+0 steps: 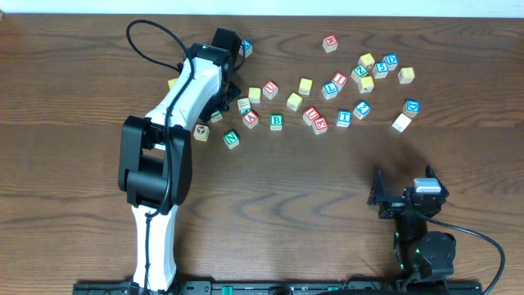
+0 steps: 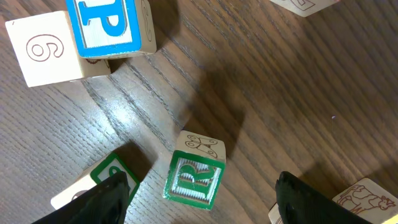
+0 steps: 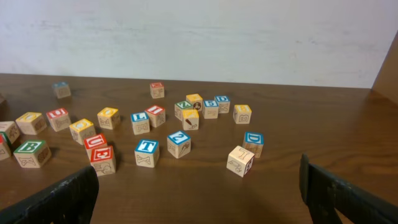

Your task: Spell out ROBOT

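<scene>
The green-faced R cube (image 2: 194, 178) lies flat on the table, between the two fingertips of my left gripper (image 2: 199, 204). The jaws are open and touch nothing. My left arm (image 1: 192, 90) hides this cube in the overhead view. The green B cube (image 1: 277, 122) (image 3: 31, 150) sits mid-table and the blue T cube (image 1: 344, 118) (image 3: 147, 149) lies further right. Red-faced cubes (image 1: 295, 102) (image 1: 305, 85) lie between them. My right gripper (image 1: 403, 185) (image 3: 199, 199) hovers open near the front, empty, well short of the cubes.
A blue P cube (image 2: 109, 25) and a plain cube marked 6 (image 2: 46, 50) lie beyond the R. Another green-faced cube (image 2: 111, 175) sits against the left finger. Red-lettered cubes (image 1: 321, 125) and several others spread across the back right. A green N cube (image 1: 232, 139) lies nearer.
</scene>
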Tool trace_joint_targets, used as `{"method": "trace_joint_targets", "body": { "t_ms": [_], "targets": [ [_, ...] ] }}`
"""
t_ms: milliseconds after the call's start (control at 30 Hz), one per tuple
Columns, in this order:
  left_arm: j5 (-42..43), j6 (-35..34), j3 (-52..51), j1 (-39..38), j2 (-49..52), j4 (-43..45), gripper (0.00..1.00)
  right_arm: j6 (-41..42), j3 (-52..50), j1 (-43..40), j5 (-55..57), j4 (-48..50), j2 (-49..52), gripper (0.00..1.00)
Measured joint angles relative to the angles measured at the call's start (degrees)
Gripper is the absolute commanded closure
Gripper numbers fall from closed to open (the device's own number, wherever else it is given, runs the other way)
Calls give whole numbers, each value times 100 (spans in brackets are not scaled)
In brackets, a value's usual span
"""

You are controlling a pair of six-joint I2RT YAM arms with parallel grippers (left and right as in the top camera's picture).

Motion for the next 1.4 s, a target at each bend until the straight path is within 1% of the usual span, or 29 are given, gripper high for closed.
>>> {"method": "trace_joint_targets", "body": {
  "t_ms": [500, 567, 667, 767, 900, 1033, 1267, 1400],
  "targets": [
    [0, 2, 2, 0, 350, 33, 26, -2, 0, 0, 0, 0, 0, 1],
    [0, -4, 2, 0, 352, 44, 35, 0, 0, 0, 0, 0, 0, 1],
    [2, 17, 2, 0, 352, 94, 52, -2, 0, 0, 0, 0, 0, 1],
    [4, 48, 2, 0, 352, 98, 61, -2, 0, 0, 0, 0, 0, 1],
    [4, 39, 2, 0, 352, 98, 68, -2, 0, 0, 0, 0, 0, 1],
    [2, 37, 2, 0, 352, 98, 71, -2, 0, 0, 0, 0, 0, 1],
    [2, 44, 7, 0, 352, 98, 72, 0, 0, 0, 0, 2, 0, 1],
    [52, 219, 11, 0, 352, 188, 76, -2, 0, 0, 0, 0, 0, 1]
  ]
}}
